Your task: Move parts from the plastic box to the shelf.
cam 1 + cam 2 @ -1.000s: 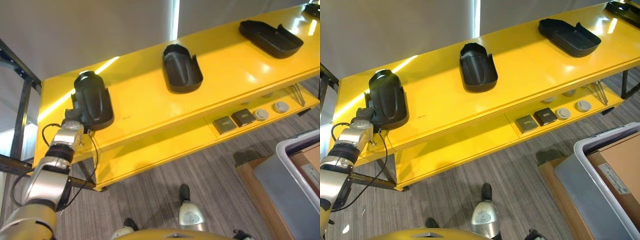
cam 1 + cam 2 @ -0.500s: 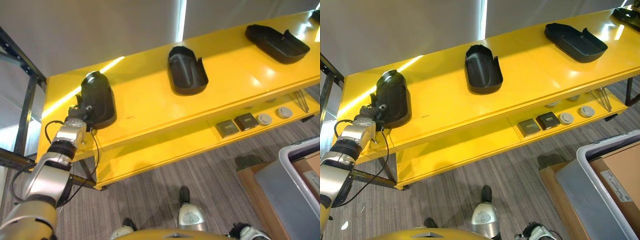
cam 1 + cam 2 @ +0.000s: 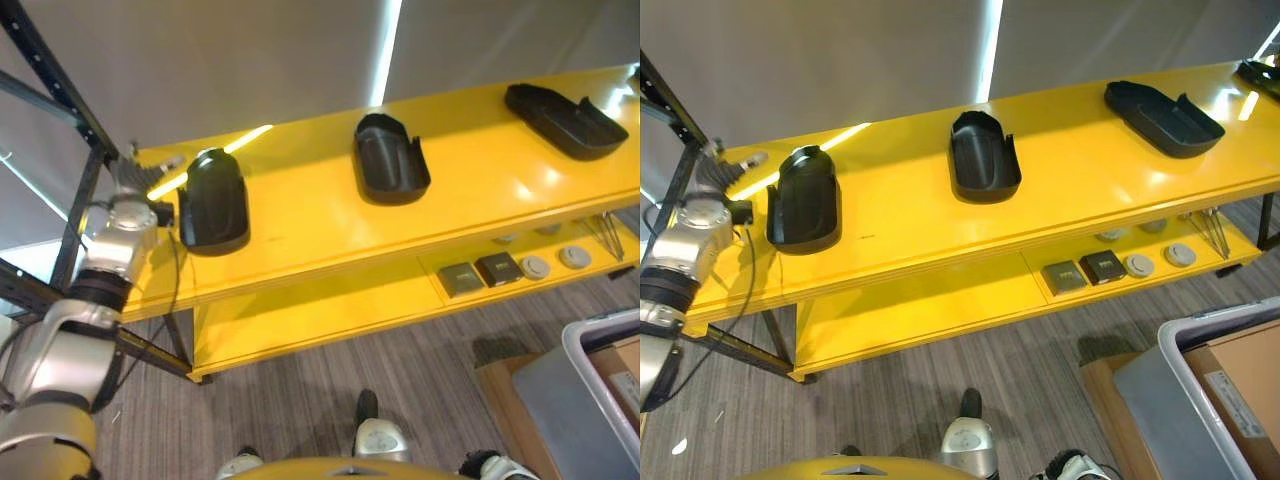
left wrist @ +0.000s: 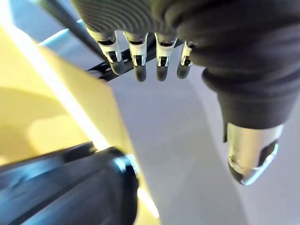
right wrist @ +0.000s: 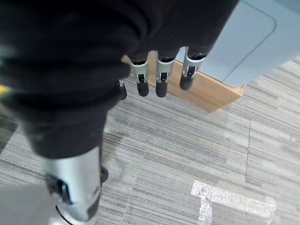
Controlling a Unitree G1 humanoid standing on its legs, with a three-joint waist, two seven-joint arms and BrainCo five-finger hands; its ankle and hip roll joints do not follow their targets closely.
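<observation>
A grey wall stood behind a long yellow shelf [image 3: 300,215] over a striped grey carpet. In the left eye view, three dark plastic parts lay on the top board: one at the robot's left end [image 3: 213,201], one in the middle [image 3: 391,160], and a longer one farther right [image 3: 566,106], while the plastic box [image 3: 600,345] showed at the lower right corner. The left hand [image 3: 133,182] hovered at the shelf's left end, just beside the leftmost part, which lay to its right with its long axis running front to back across the board. The right eye view showed the same layout. In the left wrist view the fingers [image 4: 140,69] hung straight and spread, holding nothing, the part's dark edge [image 4: 70,187] apart from them. In the right wrist view the right hand [image 5: 159,79] hung relaxed and empty above the carpet, near the box's corner [image 5: 253,42], and so the left seemed the nearer hand for the next pick.
</observation>
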